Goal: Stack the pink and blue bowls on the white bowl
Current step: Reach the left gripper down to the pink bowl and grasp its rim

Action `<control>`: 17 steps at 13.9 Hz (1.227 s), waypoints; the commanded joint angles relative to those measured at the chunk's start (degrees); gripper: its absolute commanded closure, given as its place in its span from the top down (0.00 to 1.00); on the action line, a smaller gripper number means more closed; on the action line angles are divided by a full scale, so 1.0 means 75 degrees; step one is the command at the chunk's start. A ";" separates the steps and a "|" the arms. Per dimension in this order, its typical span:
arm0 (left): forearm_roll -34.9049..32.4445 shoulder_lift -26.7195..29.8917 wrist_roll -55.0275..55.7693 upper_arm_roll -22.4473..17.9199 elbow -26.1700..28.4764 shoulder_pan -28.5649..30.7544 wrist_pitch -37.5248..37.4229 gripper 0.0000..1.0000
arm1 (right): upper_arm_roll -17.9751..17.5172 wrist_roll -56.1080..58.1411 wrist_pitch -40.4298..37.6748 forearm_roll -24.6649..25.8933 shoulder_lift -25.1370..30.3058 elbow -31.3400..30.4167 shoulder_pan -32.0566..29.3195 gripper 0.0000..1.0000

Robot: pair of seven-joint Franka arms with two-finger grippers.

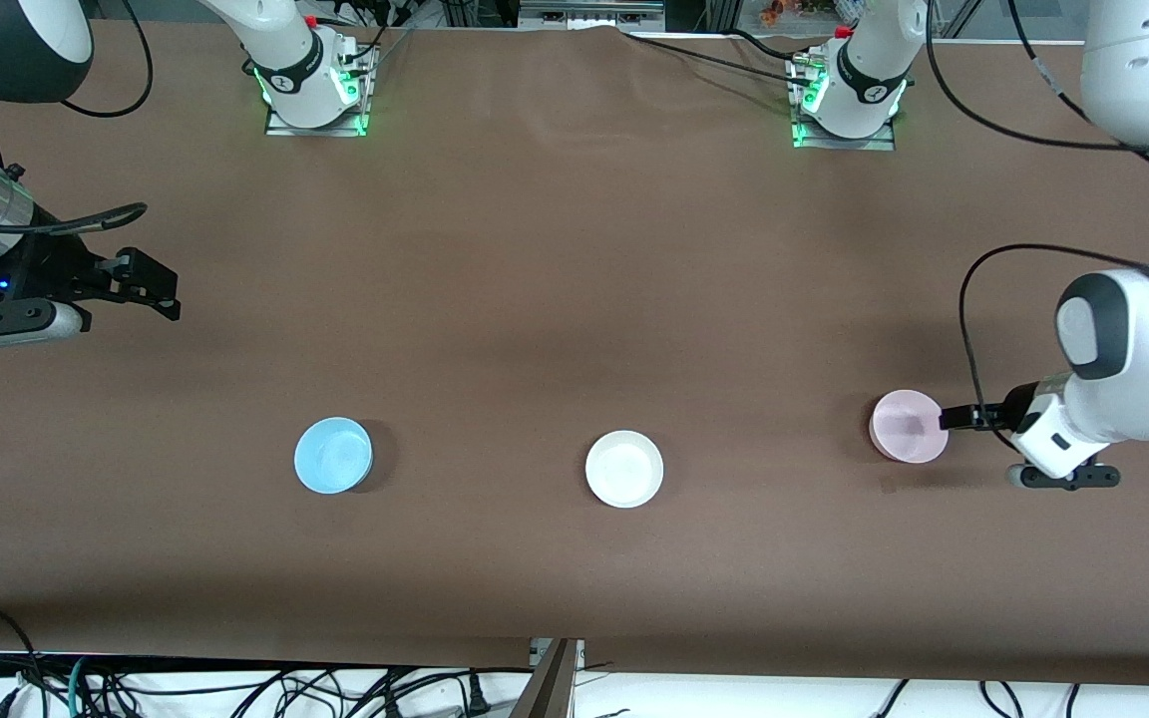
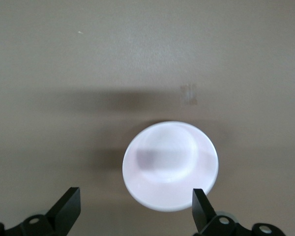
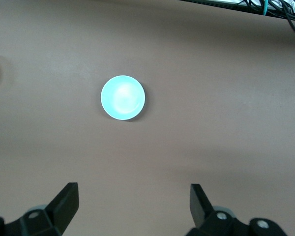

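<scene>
Pink bowl [image 1: 907, 427], white bowl [image 1: 623, 469] and blue bowl [image 1: 333, 455], all shallow, sit apart on the brown counter [image 1: 574, 249]. Left gripper [image 1: 954, 418], released, comes down toward the pink bowl; right gripper [image 1: 151, 284], released, waits at the counter's edge.

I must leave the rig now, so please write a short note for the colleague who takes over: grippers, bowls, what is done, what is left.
Left gripper: jaws open, coming down toward the pink bowl, nothing held.
Right gripper: jaws open, empty, waiting above the table at the right arm's end.
Bowls: all three sit apart in a row. White bowl in the middle, blue bowl toward the right arm's end, pink toward the left arm's end.
Done: nothing stacked yet.
Left: put pink and blue bowls on the white one.
</scene>
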State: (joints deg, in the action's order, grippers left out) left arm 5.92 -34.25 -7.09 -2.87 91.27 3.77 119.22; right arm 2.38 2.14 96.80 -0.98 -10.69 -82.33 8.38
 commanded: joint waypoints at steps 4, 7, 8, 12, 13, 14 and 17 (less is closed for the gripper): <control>0.1143 -0.0296 -0.1326 0.0020 0.0779 0.0211 0.1342 1.00 | -0.0012 0.0043 0.0241 -0.0104 0.0077 -0.0061 -0.0051 1.00; 0.1226 -0.0390 -0.1386 -0.0003 0.0779 0.0271 0.1342 0.87 | -0.0012 0.0043 0.0241 -0.0103 0.0042 -0.0061 -0.0039 1.00; 0.1226 -0.0390 -0.1386 -0.0004 0.0779 0.0271 0.1342 0.63 | -0.0024 0.0043 0.0264 -0.0080 -0.0004 -0.0061 -0.0039 1.00; 0.1168 -0.0367 -0.1398 -0.0015 0.0779 0.0224 0.1319 0.11 | -0.0024 -0.0063 0.0288 -0.0080 -0.0063 -0.0073 -0.0028 1.00; 0.1168 -0.0378 -0.1456 -0.0004 0.0779 0.0235 0.1319 0.04 | -0.0024 -0.0063 0.0300 -0.0092 -0.0063 -0.0073 -0.0039 1.00; 0.1191 -0.0390 -0.1526 -0.0015 0.0779 0.0247 0.1319 0.00 | -0.0024 -0.0016 0.0381 -0.0103 -0.0075 -0.0073 -0.0051 1.00; 0.1226 -0.0449 -0.1527 -0.0004 0.0733 0.0271 0.1342 0.00 | -0.0024 0.0043 0.0487 -0.0104 -0.0110 -0.0073 -0.0040 1.00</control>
State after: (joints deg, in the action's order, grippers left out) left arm 13.51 -37.58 -16.51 -2.87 96.72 5.62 128.64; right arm 2.38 2.14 99.68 -0.98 -11.75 -82.39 8.38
